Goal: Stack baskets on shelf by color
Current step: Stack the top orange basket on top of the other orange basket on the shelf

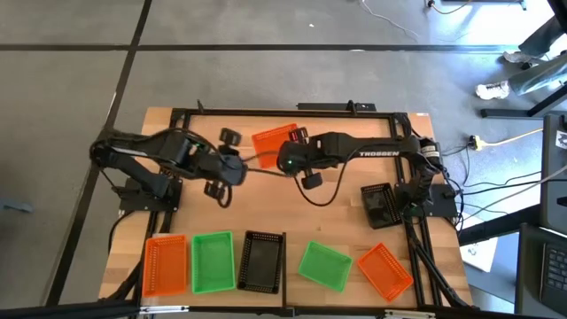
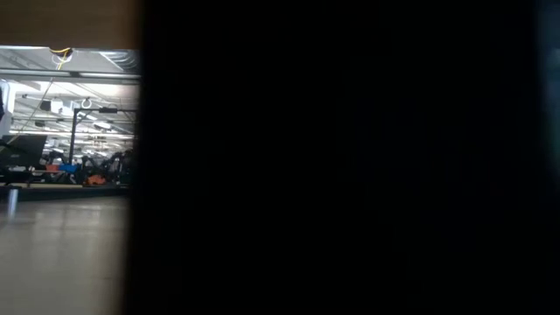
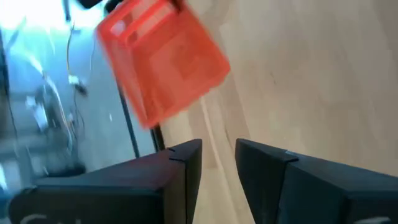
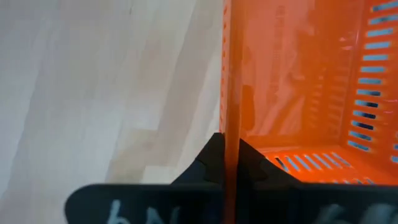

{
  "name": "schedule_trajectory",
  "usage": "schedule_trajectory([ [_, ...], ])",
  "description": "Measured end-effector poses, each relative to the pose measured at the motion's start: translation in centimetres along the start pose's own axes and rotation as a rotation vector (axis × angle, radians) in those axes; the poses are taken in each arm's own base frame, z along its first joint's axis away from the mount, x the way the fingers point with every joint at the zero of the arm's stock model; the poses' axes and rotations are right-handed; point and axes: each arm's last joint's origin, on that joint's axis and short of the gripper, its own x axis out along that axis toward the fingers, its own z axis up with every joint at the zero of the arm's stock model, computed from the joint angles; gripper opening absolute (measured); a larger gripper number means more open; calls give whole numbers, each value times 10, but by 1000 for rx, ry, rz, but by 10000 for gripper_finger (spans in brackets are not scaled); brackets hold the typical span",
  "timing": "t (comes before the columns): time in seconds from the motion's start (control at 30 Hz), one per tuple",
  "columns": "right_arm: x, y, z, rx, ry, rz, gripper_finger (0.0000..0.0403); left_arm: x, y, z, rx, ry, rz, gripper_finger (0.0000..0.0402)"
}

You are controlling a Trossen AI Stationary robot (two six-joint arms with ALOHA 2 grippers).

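My right gripper (image 1: pixel 289 156) is shut on an orange basket (image 1: pixel 273 142) near the middle of the table's far side. The same basket fills the right wrist view (image 4: pixel 298 81) and shows ahead of my left gripper in the left wrist view (image 3: pixel 163 59). My left gripper (image 1: pixel 229 168) (image 3: pixel 217 163) is open and touches nothing, just left of the basket. Along the near edge sit an orange basket (image 1: pixel 166 264), a green one (image 1: pixel 213 261) and a black one (image 1: pixel 262 262). A thin dark divider (image 1: pixel 284 257) comes after these, then a tilted green basket (image 1: pixel 323 266) and an orange one (image 1: pixel 385 270). My right gripper pinches one side wall of the orange basket at its rim (image 4: pixel 231 118), one finger inside the basket and one outside. The fingers come steeply down from the table's right. The basket is tilted and looks lifted off the tabletop.
Another black basket (image 1: pixel 378 204) sits by the right arm's base. A black metal frame (image 1: pixel 266 112) runs around the table. The low view is almost wholly blocked by something dark close to the lens. Bare wood lies in the table's middle (image 1: pixel 266 208).
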Motion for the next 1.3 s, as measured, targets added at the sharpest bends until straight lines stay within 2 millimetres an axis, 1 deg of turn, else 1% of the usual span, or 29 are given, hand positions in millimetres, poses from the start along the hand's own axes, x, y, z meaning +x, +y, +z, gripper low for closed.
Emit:
schedule_trajectory([
  [0.1,-14,6,5,-75,17,-41,0,10,-2,9,99,-8,-9,92],
  [0.2,-26,12,12,-130,-14,-51,0,18,-4,19,182,-30,5,92],
  [0.27,-33,15,16,-153,-28,-52,0,21,-4,22,249,-30,7,90],
  [0.37,-42,20,20,-176,-51,-63,0,28,-2,26,278,-37,16,88],
  [0.47,-47,24,22,-190,-53,-76,0,32,-1,25,282,-39,-34,89],
  [0.57,-48,25,23,-205,-47,-88,0,36,-1,24,300,-54,-104,89],
  [0.83,-48,26,23,-238,-40,-90,0,39,5,22,276,-49,-100,88],
  [1.07,-48,26,23,-244,-43,-90,0,44,9,17,333,-68,-214,82],
  [1.3,-49,27,23,-248,-45,-88,0,53,12,15,329,-23,-224,85],
])
